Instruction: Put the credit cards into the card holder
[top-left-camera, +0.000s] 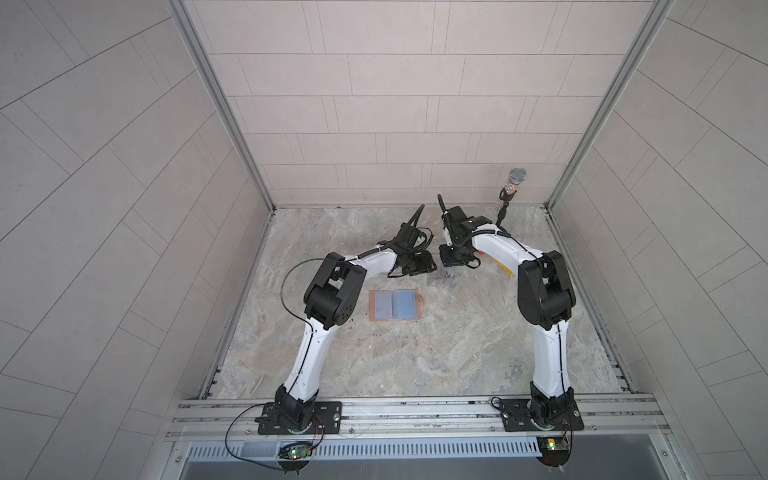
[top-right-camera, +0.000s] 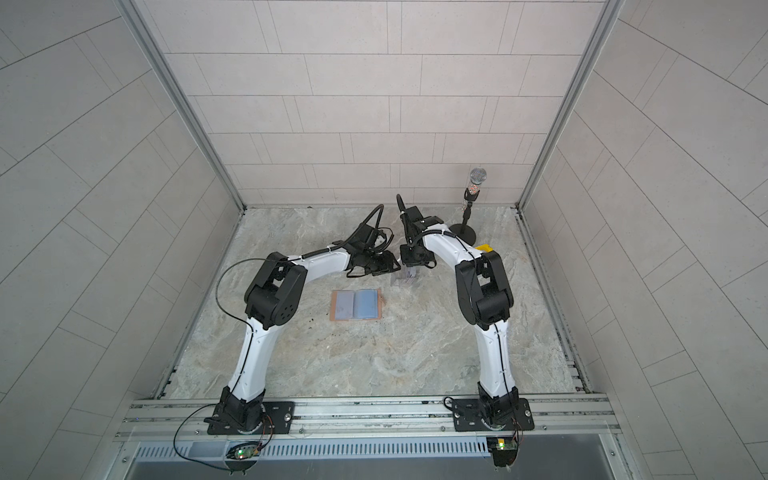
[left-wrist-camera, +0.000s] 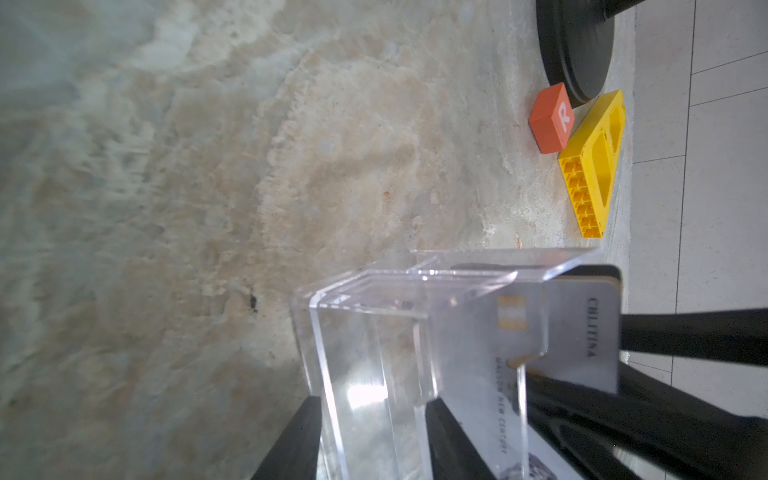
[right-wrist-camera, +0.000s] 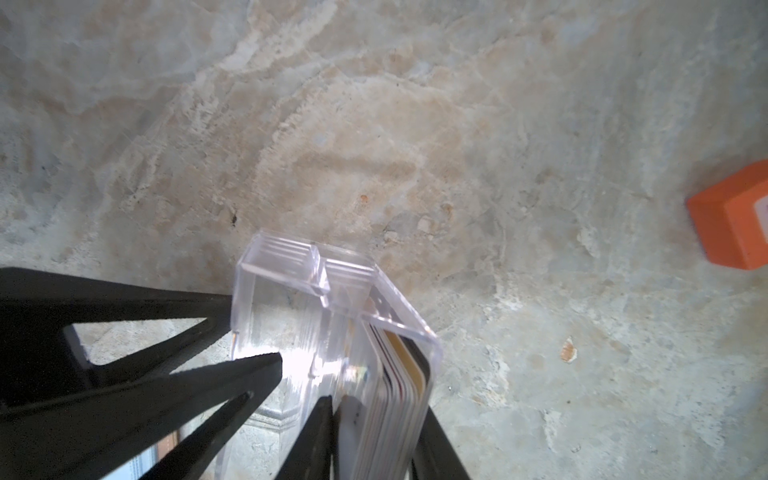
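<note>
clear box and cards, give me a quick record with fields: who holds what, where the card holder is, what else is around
clear box: between the two grippers, one compartment empty
cards: stacked on edge in the box's other compartment
left gripper: closed on the clear box
right gripper: fingers either side of the cards, firm grip not clear
card holder: lying open and flat, nearer the robot than the box, no gripper on it
nearby: orange block, yellow piece
</note>
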